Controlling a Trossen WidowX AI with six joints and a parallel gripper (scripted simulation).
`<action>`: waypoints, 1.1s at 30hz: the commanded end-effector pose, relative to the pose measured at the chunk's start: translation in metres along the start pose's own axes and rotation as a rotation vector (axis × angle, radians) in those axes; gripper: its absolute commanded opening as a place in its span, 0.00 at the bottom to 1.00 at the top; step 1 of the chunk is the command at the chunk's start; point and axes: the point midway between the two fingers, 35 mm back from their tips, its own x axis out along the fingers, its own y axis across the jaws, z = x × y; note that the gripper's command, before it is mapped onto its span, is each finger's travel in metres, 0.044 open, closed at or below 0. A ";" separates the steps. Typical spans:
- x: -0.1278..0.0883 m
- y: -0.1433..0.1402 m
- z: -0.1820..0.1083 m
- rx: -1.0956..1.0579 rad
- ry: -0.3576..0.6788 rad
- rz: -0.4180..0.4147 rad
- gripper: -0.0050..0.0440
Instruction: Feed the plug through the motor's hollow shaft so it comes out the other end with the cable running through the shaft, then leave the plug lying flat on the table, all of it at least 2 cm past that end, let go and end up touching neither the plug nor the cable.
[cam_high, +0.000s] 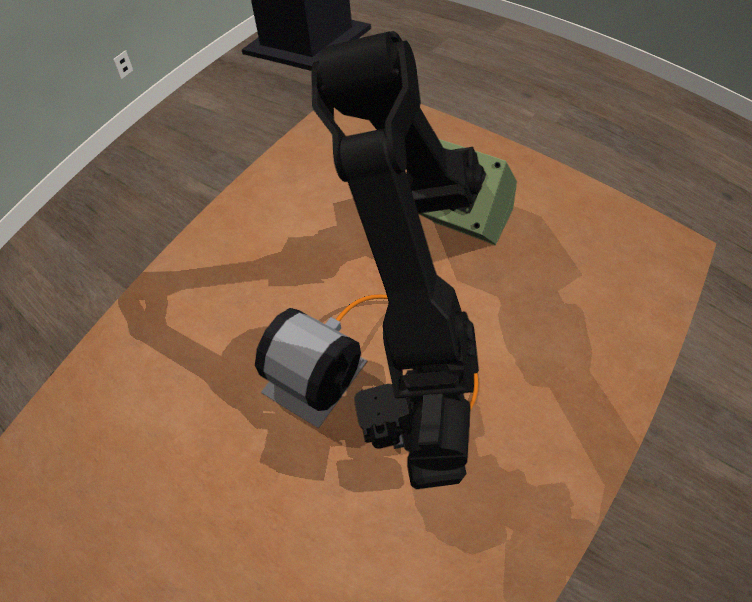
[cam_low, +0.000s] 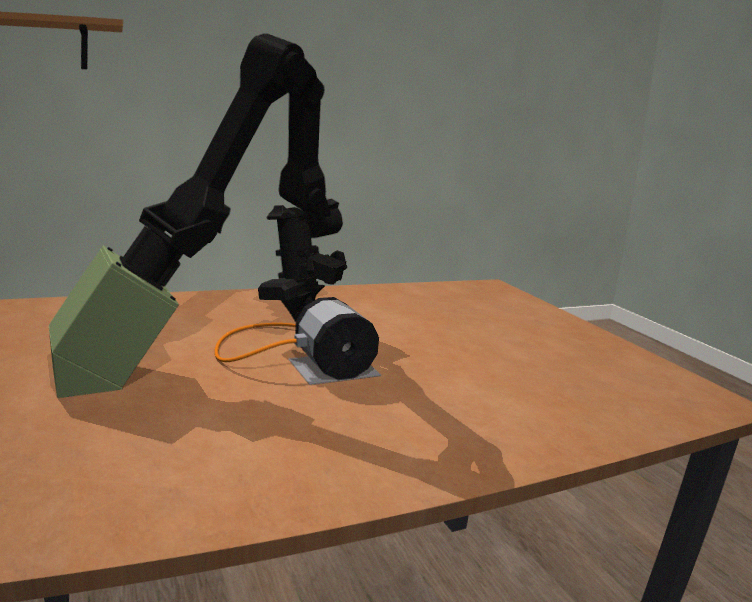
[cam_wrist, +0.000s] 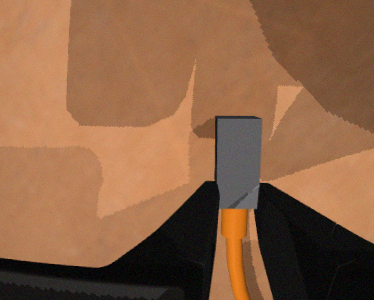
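Here, in my wrist view, the grey plug (cam_wrist: 237, 161) sits right of centre, its long axis pointing straight away from the camera, with its rear end pinched between my two black fingers. The jaws are nearly closed and gripping that rear end; most of the plug's body pokes out beyond the fingertips. The orange cable (cam_wrist: 237, 256) trails back from the plug between the fingers toward the wrist.

From above, my gripper (cam_high: 382, 433) hangs low over the wooden table (cam_high: 188, 502), just beside the motor (cam_high: 307, 357), off its dark end face. The cable (cam_high: 360, 301) loops round from a fitting on the motor's side.

The side view shows the shaft hole (cam_low: 346, 345) in the motor's opposite face. I judge the plug's axis must next be lined up with that bore.
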 end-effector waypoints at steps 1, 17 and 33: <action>-0.010 0.002 0.002 0.003 -0.001 0.006 0.10; -0.038 -0.002 0.006 -0.003 0.011 -0.010 0.10; -0.036 -0.043 0.047 0.704 0.005 -0.123 0.10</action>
